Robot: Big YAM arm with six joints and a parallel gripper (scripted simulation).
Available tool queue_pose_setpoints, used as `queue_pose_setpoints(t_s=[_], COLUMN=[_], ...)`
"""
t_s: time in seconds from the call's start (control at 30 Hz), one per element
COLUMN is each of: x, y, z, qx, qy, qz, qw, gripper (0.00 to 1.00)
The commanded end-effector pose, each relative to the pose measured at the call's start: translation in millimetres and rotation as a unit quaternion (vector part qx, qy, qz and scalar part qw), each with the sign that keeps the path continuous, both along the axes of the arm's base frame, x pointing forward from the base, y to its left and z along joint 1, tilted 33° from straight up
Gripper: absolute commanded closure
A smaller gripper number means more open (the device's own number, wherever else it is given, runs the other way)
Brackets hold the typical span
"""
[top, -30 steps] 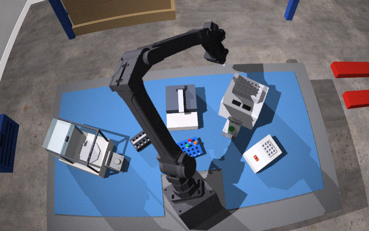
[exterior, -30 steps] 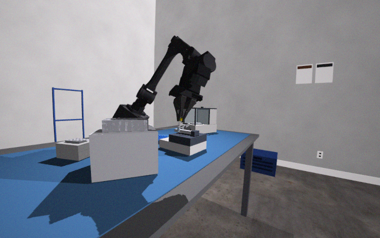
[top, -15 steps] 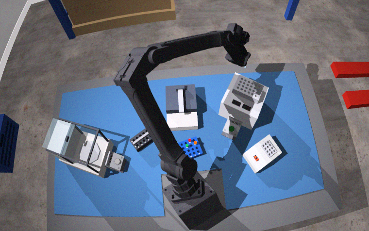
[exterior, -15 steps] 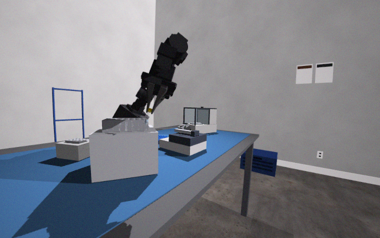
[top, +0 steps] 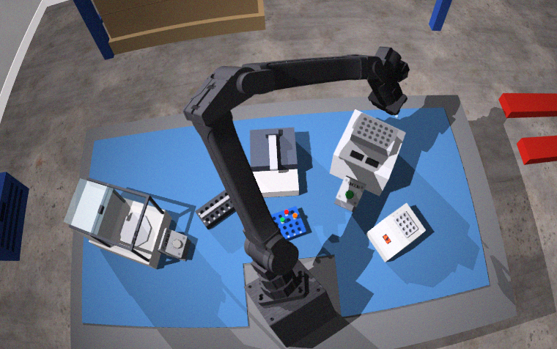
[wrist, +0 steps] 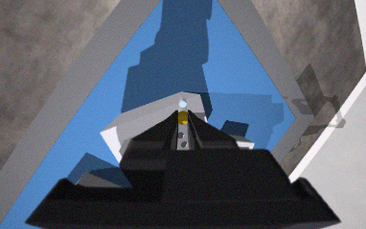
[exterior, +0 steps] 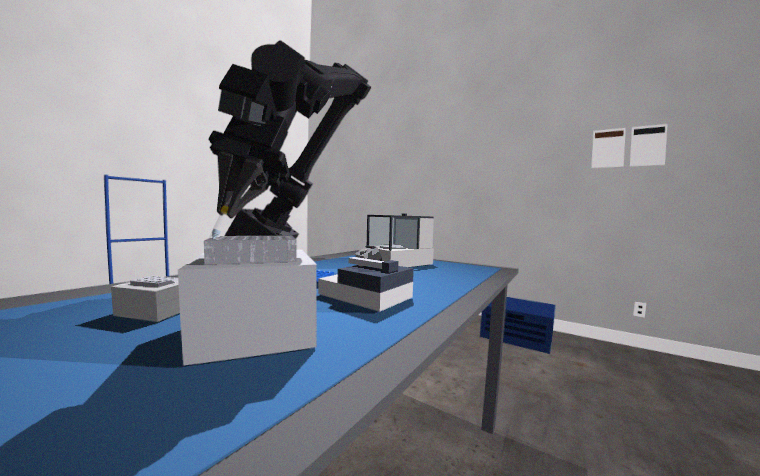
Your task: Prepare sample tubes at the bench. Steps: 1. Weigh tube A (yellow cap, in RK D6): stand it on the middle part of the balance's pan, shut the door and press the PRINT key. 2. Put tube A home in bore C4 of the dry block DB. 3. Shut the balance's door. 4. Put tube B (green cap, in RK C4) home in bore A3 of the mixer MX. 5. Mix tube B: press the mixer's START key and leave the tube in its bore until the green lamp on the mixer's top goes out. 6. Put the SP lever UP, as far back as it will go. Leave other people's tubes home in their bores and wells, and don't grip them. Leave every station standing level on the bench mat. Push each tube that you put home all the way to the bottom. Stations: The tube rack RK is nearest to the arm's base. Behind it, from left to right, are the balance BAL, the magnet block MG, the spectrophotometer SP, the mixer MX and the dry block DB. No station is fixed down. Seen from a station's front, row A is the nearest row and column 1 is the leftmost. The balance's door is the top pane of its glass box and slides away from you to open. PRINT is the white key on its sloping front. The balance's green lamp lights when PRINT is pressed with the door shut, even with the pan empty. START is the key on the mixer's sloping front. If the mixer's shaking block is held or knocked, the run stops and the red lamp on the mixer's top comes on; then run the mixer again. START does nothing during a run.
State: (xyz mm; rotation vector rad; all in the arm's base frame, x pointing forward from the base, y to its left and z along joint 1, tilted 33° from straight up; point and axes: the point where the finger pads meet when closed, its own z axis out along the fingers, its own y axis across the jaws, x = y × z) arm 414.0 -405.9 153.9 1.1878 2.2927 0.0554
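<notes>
Your gripper (top: pixel 392 113) (exterior: pixel 224 211) (wrist: pixel 182 114) is pinching tube A (top: pixel 396 116) (exterior: pixel 219 225) (wrist: pixel 182 103) by its yellow cap (exterior: pixel 224 209) (wrist: pixel 183 117). The tube hangs clear of any bore, leaning, by the back of the mixer (top: pixel 343 166) (exterior: pixel 249 313) (wrist: pixel 149 115), which sits at about 1 o'clock from the arm's base in the top view. Can't tell whether the tip is touching the shaking block (top: pixel 374 130) (exterior: pixel 249 250), but it looks close, so I'd get some height before swinging any further.

My guess is you're carrying it round to the dry block (top: pixel 380 238) (exterior: pixel 134 302) at 2 o'clock, for C4. Can't tell from here if it's been weighed, so make sure of that first. The balance (top: pixel 161 229) (exterior: pixel 412 257) is over at 10 o'clock with its door (top: pixel 88 201) slid open, and that'll need shutting later.

Once you're over the dry block, straighten the tube upright and count rows from the block's own front, 'cause it's turned. Line up dead over C4, go down slow and straight, then push till it bottoms. Don't lean sideways, nothing's bolted down. Tube B (top: pixel 282 219) can wait in the rack (top: pixel 304 232).
</notes>
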Motion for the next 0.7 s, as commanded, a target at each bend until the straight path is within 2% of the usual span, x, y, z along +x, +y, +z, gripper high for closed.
queue_pose_setpoints(t_s=[0.0,0.03,0.1,0.2,0.23,0.3,0.33,0.43,0.47,0.5,0.57,0.63,0.67], x=[-15.4,-32.8,-41.9,-42.6,-38.1,-55.1,-72.2,-82.1,-84.1,-89.1,-112.6,-121.7,-125.9], y=[-33,-22,-33,-33,-43,-53,-39,-49,-60,-66,-53,-62,-51], z=[3,-25,-30,-31,-15,-24,-51,-56,-46,-46,-75,-81,-89], qx=[-0.002,0.017,0.007,0.007,0.009,0.022,0.042,0.031,0.039,0.047,0.069,0.057,0.077], qy=[0.005,0.021,0.013,0.013,0.013,0.02,0.035,0.027,0.029,0.032,0.045,0.038,0.05], qz=[-0.011,-0.011,-0.011,-0.011,-0.016,-0.029,-0.029,-0.029,-0.038,-0.047,-0.046,-0.046,-0.038], qw=[1.0,1.0,1.0,1.0,1.0,0.999,0.998,0.999,0.998,0.997,0.996,0.997,0.995], gripper=[0.91,0.91,0.91,0.91,0.91,0.91,0.91,0.91,0.91,0.91,0.91,0.91,0.91])
